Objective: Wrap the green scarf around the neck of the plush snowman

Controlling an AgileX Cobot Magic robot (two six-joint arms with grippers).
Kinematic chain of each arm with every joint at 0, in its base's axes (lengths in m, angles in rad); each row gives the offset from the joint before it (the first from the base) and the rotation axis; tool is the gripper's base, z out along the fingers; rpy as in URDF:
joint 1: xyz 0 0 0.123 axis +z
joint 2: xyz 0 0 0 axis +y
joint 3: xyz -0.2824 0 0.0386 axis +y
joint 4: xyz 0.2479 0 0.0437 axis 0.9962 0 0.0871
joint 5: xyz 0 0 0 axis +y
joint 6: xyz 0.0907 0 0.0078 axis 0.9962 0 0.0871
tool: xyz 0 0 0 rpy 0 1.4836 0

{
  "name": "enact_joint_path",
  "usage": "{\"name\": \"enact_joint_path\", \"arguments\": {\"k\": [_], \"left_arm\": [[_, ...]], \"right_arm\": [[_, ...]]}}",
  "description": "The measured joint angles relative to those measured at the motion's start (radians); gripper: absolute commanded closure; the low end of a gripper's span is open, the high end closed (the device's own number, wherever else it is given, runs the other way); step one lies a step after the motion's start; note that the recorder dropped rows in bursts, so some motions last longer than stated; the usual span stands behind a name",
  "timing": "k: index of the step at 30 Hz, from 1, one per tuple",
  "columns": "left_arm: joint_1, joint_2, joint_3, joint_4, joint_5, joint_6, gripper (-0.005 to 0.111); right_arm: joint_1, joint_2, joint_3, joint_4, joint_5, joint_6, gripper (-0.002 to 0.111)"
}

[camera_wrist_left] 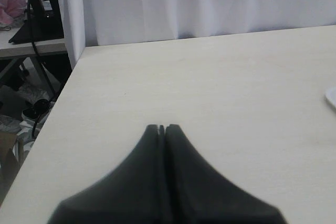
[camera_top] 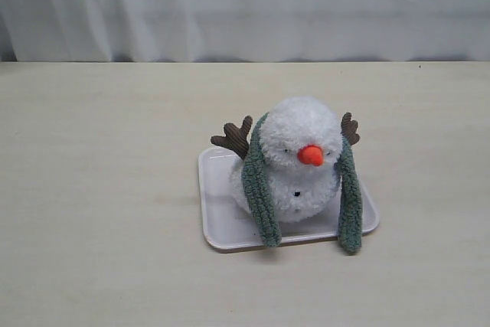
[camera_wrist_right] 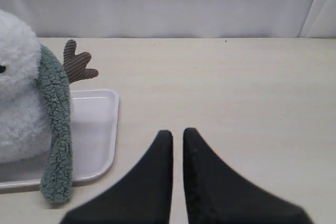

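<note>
The plush snowman (camera_top: 306, 124) sits on a white tray (camera_top: 218, 227) with its orange nose toward the camera. The green scarf (camera_top: 260, 189) runs behind its head, and both ends hang down the front on either side. One end lies on the tray and the other (camera_top: 350, 212) reaches over the tray's edge. Neither gripper shows in the exterior view. My right gripper (camera_wrist_right: 177, 132) is shut with only a slit between its fingers, empty, and a little way from the tray (camera_wrist_right: 97, 124), the snowman (camera_wrist_right: 18, 103) and the scarf (camera_wrist_right: 58, 129). My left gripper (camera_wrist_left: 162, 127) is shut, empty, over bare table.
A white curtain (camera_top: 245, 5) hangs behind the table. In the left wrist view the table's side edge (camera_wrist_left: 58, 98) drops off to a floor with cables and clutter (camera_wrist_left: 31, 114). A corner of the tray (camera_wrist_left: 332, 97) shows at that view's edge.
</note>
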Motion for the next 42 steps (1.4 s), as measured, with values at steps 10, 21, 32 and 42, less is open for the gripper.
{"name": "enact_joint_path", "arguments": {"k": [10, 21, 32, 42], "left_arm": [[0.000, 0.000, 0.000, 0.000, 0.000, 0.000, 0.107], [0.000, 0.000, 0.000, 0.000, 0.000, 0.000, 0.107], [0.000, 0.000, 0.000, 0.000, 0.000, 0.000, 0.107], [0.000, 0.000, 0.000, 0.000, 0.000, 0.000, 0.107]], "right_arm": [[0.000, 0.000, 0.000, 0.000, 0.004, -0.019, 0.101], [-0.037, 0.000, 0.000, 0.000, 0.014, 0.015, 0.101], [-0.037, 0.000, 0.000, 0.000, 0.016, 0.066, 0.101], [-0.037, 0.000, 0.000, 0.000, 0.016, 0.066, 0.101]]}}
